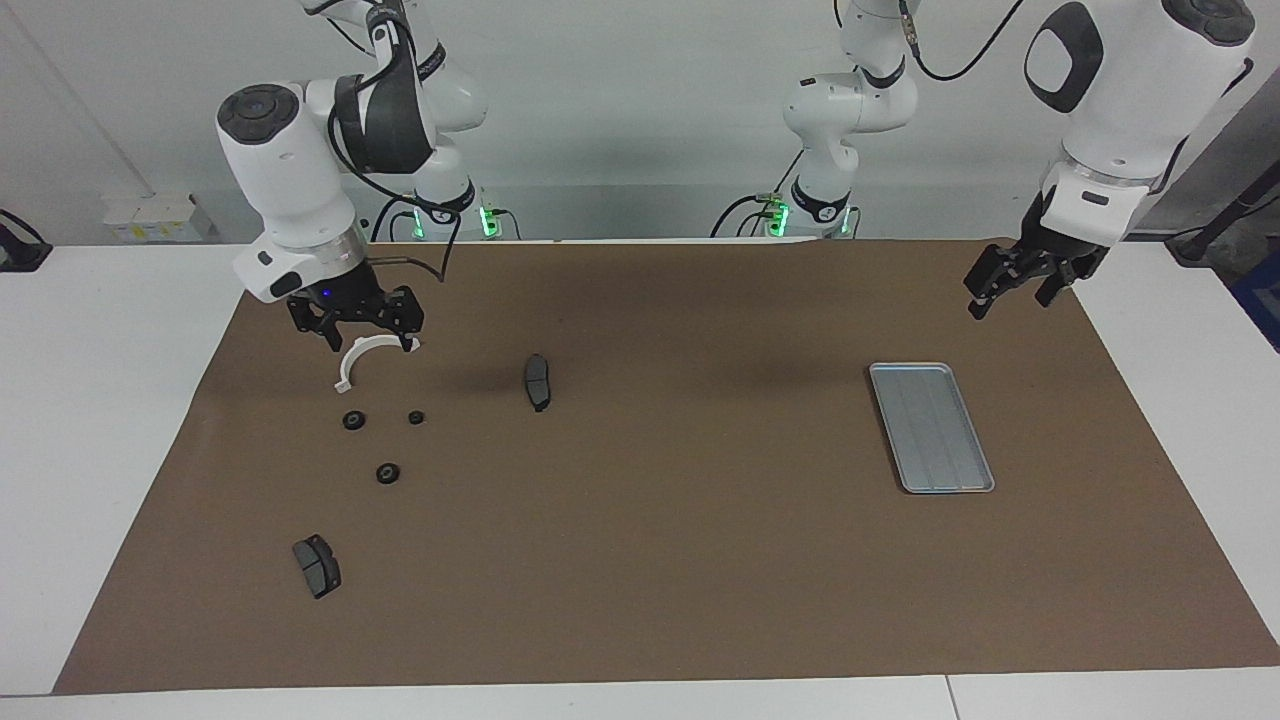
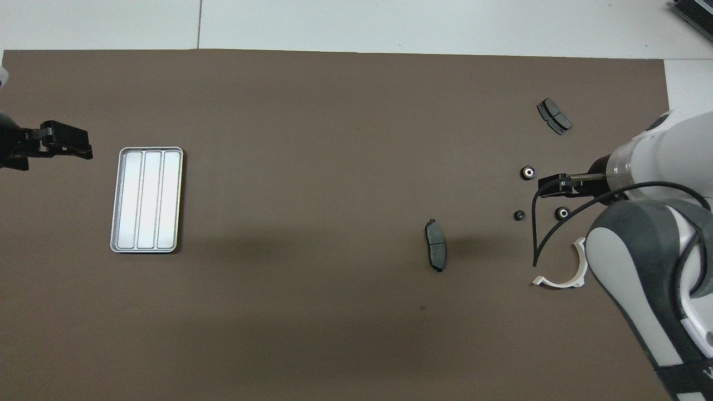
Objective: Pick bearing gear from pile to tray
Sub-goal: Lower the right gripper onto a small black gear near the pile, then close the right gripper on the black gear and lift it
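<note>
Brake pad [image 1: 316, 566] nearest; right fingers [image 1: 330, 335] open over black gears, left fingers [image 1: 982, 300] open.

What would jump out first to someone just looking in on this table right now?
The right gripper hangs well above three black gears at the right arm's end of the table, with the white half-ring just nearer the robots and two brake pads scattered nearby. The silver tray, with nothing in it, lies at the left arm's end, where the left gripper waits in the air above the mat.
</note>
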Robot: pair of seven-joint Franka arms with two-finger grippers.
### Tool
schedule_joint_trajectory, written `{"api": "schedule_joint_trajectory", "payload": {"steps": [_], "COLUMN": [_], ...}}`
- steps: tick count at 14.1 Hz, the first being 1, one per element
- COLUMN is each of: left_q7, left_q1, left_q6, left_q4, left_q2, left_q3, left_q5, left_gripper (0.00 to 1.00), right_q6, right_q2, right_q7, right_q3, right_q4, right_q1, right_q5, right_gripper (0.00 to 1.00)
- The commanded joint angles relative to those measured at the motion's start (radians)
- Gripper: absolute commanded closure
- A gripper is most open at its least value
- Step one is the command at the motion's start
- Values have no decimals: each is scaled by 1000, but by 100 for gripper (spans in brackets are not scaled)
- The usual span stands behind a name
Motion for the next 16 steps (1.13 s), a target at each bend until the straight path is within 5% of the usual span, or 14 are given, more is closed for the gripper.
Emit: {"api": "schedule_joint_trajectory", "payload": {"steps": [1, 11, 16], "left_q7": [5, 6, 6], "left_q1": [10, 10, 10], "left_q6": [-13, -15, -15], "left_q4": [-13, -13, -13], "left_q2": [-19, -21, -21], "left_q3": [-4, -4, -6], "left_q5": [4, 4, 4], "left_gripper": [0, 0, 0], "right_q6": [111, 420, 447], "right_q2": [-3, 154, 200], "right_q7": [-41, -67, -64], "right_q3": [3, 3, 3], "right_q4": [-103, -213, -216], "right_q1": [-15, -41, -35], "right_q5": [20, 20, 20], "right_gripper": [0, 0, 0]}}
